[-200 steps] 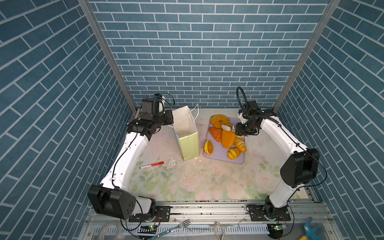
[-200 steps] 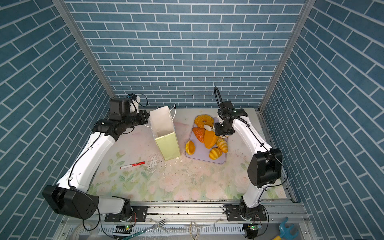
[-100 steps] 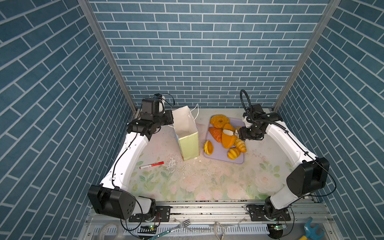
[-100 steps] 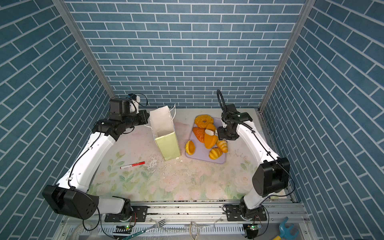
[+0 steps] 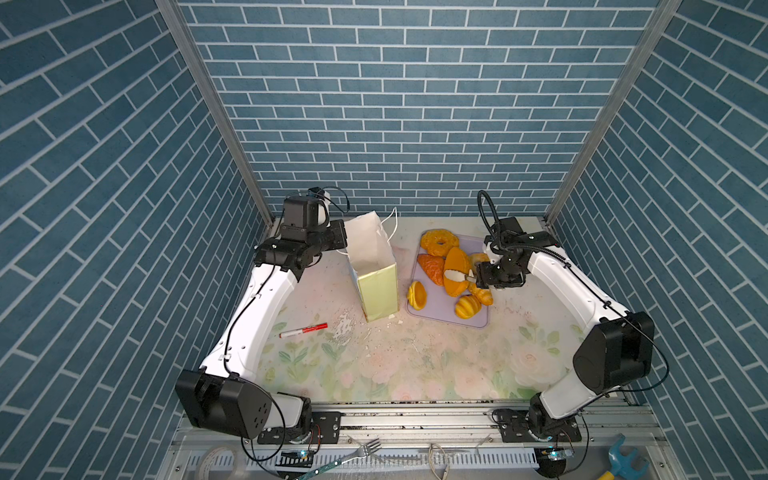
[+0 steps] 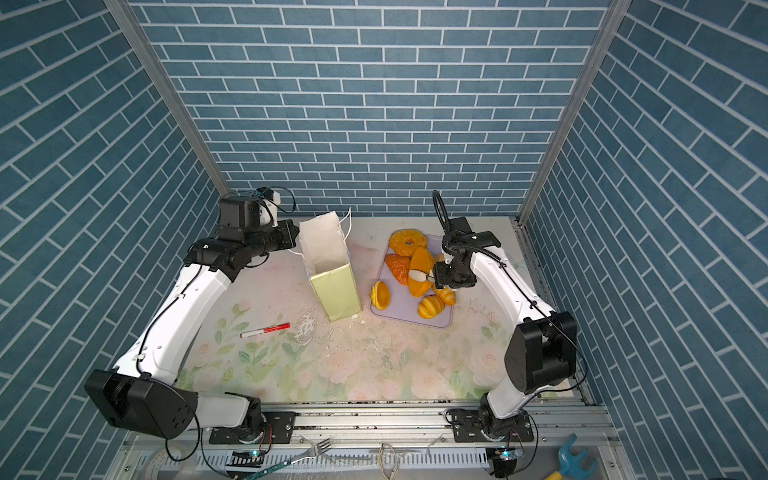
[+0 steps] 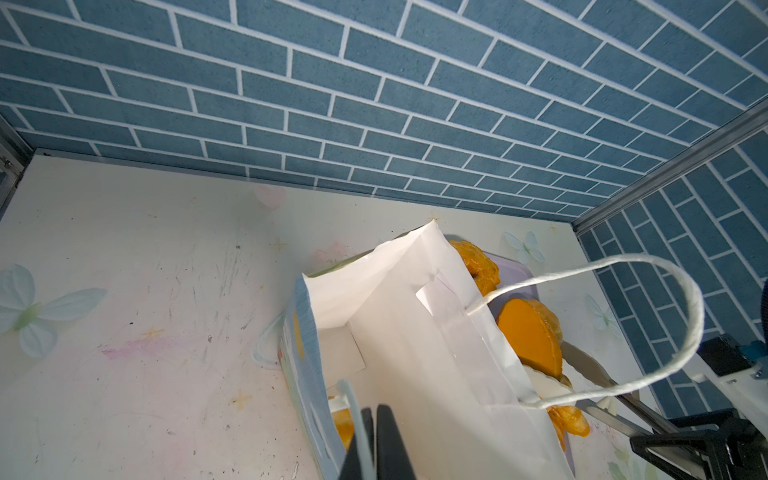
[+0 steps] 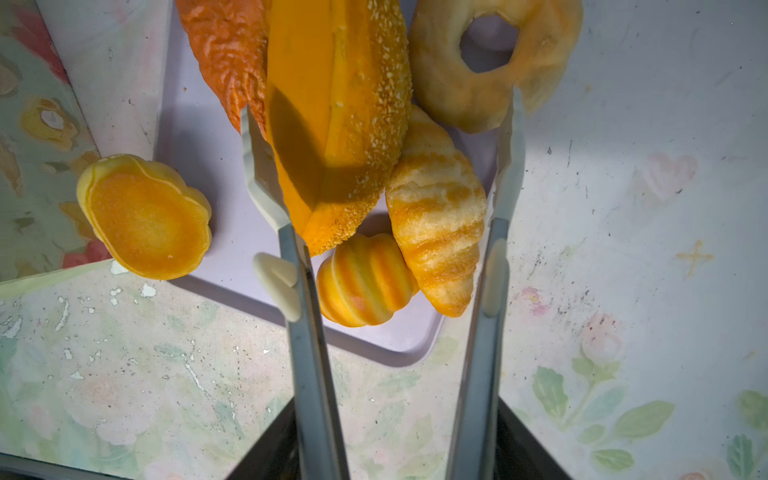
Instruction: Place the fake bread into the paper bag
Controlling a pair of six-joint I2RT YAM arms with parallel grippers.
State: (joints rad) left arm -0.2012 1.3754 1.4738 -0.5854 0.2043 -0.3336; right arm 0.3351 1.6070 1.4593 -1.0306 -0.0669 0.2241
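Standing upright on the table (image 5: 415,374), the paper bag (image 5: 376,286) gapes upward. In both top views it lies at 9 o'clock from the lilac tray (image 5: 436,316), where the fake bread (image 5: 467,306) sits. On that tray the big loaf (image 5: 453,270) leans on its edge, its long axis running 12 to 6 o'clock. The right gripper (image 8: 382,116) is far nearer to it. Its 2 long fingers stand spread, 1 by the loaf's flat base at 9 o'clock and 1 out at 3 o'clock beside a doughnut (image 8: 440,91), with a croissant (image 8: 436,224) also in the gap. Closing would likely squeeze across the loaf's width before a carry toward 9 o'clock. The left gripper (image 7: 376,444) is pressed together, pinching the bag's cord handle (image 7: 353,411).
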